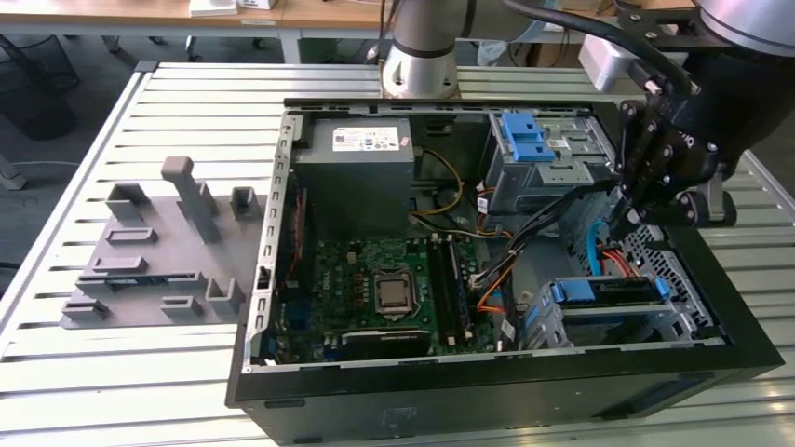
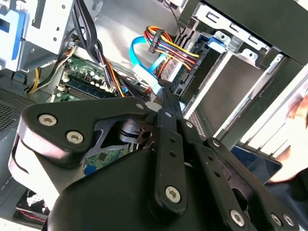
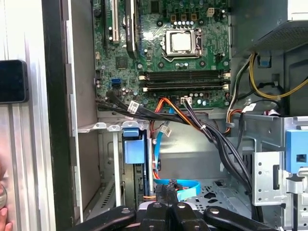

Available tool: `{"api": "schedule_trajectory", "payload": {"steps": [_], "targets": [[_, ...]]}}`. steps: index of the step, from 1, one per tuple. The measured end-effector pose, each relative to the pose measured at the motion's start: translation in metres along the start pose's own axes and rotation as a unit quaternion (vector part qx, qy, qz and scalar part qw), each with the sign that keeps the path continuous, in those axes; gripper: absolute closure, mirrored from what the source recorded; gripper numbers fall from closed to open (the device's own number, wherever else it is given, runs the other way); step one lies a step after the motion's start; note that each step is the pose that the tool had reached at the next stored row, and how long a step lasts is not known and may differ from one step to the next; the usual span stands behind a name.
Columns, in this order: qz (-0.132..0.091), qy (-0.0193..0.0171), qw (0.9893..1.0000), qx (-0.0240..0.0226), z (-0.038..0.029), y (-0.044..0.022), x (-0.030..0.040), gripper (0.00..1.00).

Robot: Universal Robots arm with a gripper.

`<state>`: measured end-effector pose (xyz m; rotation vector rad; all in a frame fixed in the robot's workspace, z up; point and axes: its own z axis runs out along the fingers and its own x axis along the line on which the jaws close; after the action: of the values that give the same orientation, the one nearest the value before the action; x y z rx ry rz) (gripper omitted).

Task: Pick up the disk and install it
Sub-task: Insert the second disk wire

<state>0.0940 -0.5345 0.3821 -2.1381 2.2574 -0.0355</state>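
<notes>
The disk [image 1: 609,291], grey with a blue frame, lies in the lower drive bay at the front right corner of the open computer case [image 1: 279,279]. In the first wrist view the disk [image 3: 134,144] stands edge-on in that bay. My gripper [image 1: 630,222] hangs just above and behind the bay, over a blue data cable [image 1: 601,251]. It touches neither the disk nor the cable. The fingers are shut together with nothing between them, as both wrist views show the gripper [image 3: 166,192] [image 2: 162,89].
A grey power-supply box [image 1: 360,163] and a metal drive cage with a blue latch [image 1: 541,144] fill the back of the case. Cable bundles [image 3: 211,134] cross above the motherboard [image 1: 385,289]. A grey fixture [image 1: 162,251] lies on the slatted table. A person's hand [image 2: 298,113] is near the case.
</notes>
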Motion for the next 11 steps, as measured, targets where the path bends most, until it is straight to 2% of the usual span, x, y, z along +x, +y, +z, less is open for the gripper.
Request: {"api": "schedule_trajectory", "payload": {"steps": [6,9,11], "targets": [[0.000,0.0002,1.0000,0.0000,0.0032,0.0004,-0.0041,0.89],[0.000,0.0043,1.0000,0.0002,0.0052,0.0006,-0.0053,0.89],[0.000,0.0044,1.0000,0.0004,0.0051,0.0009,-0.0052,0.89]]}}
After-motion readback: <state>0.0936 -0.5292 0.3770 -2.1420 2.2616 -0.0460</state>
